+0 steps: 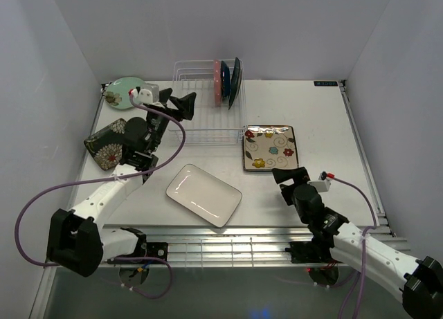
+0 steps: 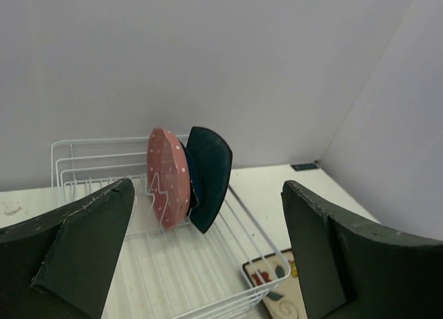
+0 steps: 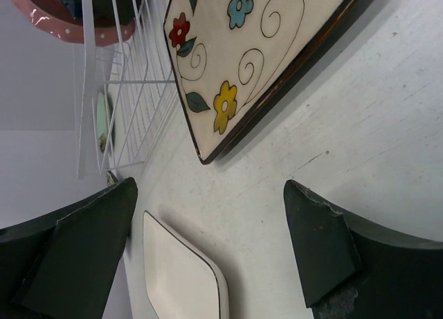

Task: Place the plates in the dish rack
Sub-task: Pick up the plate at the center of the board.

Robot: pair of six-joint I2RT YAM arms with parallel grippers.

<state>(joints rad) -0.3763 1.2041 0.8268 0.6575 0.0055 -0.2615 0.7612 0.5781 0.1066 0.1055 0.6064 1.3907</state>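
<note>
The white wire dish rack (image 1: 208,101) stands at the back centre. A round pink plate (image 1: 217,81), a blue plate (image 1: 225,82) and a dark teal plate (image 1: 235,82) stand upright in its right end. The left wrist view shows the pink plate (image 2: 168,177) and the dark plate (image 2: 210,177) in the rack (image 2: 208,263). A patterned square plate (image 1: 269,147), a white rectangular plate (image 1: 203,194), a dark floral plate (image 1: 109,143) and a pale green round plate (image 1: 124,93) lie on the table. My left gripper (image 1: 178,106) is open and empty above the rack's left end. My right gripper (image 1: 291,176) is open and empty just in front of the patterned plate (image 3: 256,56).
White walls close in the table on the left, back and right. A slotted metal rail (image 1: 228,244) runs along the front edge by the arm bases. A purple cable (image 1: 173,146) loops off the left arm. The white plate shows in the right wrist view (image 3: 180,277).
</note>
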